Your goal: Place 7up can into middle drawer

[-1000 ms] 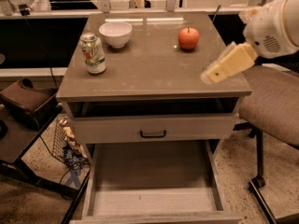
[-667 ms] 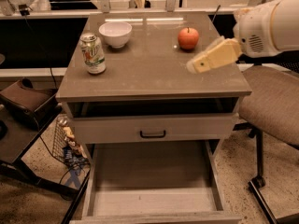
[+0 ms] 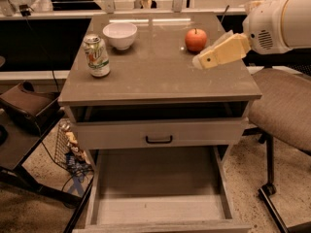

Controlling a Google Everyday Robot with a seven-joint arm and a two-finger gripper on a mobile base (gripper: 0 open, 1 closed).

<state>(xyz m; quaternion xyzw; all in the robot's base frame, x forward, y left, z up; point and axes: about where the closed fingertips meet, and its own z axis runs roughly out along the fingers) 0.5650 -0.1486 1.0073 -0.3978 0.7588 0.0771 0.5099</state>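
The 7up can [image 3: 97, 56], white and green with a silver top, stands upright on the left side of the cabinet top [image 3: 155, 76]. The middle drawer [image 3: 158, 208] is pulled out below, its pale flat floor bare. My gripper [image 3: 204, 60], cream-coloured on a white arm, hovers over the right side of the cabinet top, just right of and in front of a red apple [image 3: 196, 40]. It is far to the right of the can and holds nothing that I can see.
A white bowl [image 3: 120, 34] sits behind and right of the can. A drawer front with a black handle [image 3: 159, 140] is above the open drawer. A padded chair [image 3: 284, 106] stands at the right, a wire basket [image 3: 68, 147] and a low stand at the left.
My gripper has moved left over the cabinet top, closer to the apple. The can, bowl, apple and drawer have not moved.
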